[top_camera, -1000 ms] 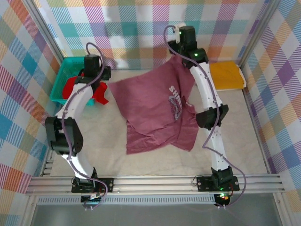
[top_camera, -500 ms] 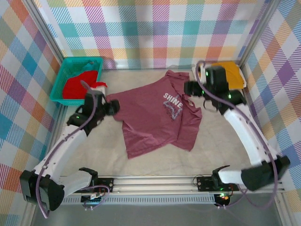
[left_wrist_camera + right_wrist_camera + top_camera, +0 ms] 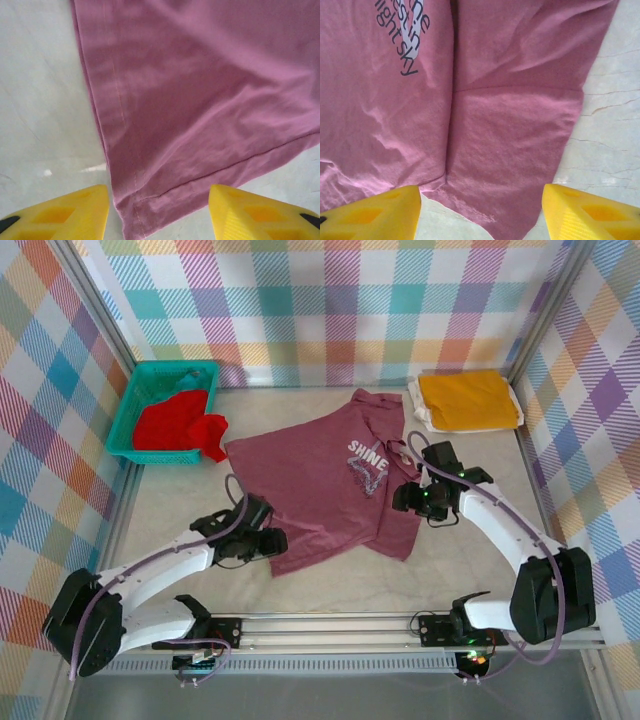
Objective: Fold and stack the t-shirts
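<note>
The soft maroon cotton t-shirt (image 3: 320, 490) with the whitish chest print now lies spread, print up, in the middle of the pale table (image 3: 480, 560). A second ago it was already spread over the table, with both grippers open at the far side, so the laying-out looks done and the folding not yet started.

Since then both arms have swept back toward the near edge of the shirt. The left gripper (image 3: 268, 540) sits at the near left hem corner and the right gripper (image 3: 405, 500) partway up the right side. Each is low over the cloth with its yellow fingers wide apart and holding nothing.

The left wrist view shows the hem corner (image 3: 131, 212) between the open jaws. The right wrist view shows a doubled-over flap (image 3: 510, 150) that probably needs smoothing first.

The folded yellow-orange t-shirt (image 3: 468, 400) rests at the far right corner. The bright red t-shirt (image 3: 170, 425) spills from the teal plastic basket (image 3: 130, 405).
</note>
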Controlling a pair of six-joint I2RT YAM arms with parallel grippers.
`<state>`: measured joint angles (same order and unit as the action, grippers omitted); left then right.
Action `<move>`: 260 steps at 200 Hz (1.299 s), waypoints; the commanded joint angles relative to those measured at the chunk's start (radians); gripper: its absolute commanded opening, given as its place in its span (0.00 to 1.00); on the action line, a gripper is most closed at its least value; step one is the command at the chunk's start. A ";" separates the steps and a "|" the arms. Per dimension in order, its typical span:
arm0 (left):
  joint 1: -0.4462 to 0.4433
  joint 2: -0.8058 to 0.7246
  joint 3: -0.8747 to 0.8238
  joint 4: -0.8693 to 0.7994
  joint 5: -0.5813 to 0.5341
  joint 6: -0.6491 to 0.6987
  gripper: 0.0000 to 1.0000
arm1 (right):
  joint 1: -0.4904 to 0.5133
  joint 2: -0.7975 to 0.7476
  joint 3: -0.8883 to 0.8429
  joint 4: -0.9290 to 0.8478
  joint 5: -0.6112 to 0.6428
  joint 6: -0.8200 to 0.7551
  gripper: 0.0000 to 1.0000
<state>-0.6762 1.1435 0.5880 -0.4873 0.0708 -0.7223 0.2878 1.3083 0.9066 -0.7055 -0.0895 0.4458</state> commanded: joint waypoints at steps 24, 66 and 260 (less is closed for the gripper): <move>-0.131 0.042 -0.046 0.104 -0.011 -0.184 0.55 | -0.028 0.041 -0.041 0.060 -0.045 0.011 0.66; -0.177 0.136 -0.054 0.127 -0.029 -0.237 0.51 | -0.032 0.057 -0.025 0.095 -0.050 0.011 0.66; -0.043 -0.115 -0.003 -0.064 -0.154 -0.195 0.27 | 0.028 0.199 -0.180 0.206 -0.201 0.103 0.10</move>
<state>-0.6575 0.9268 0.5095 -0.6941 -0.1471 -0.9680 0.3107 1.4719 0.7612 -0.5518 -0.2993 0.5014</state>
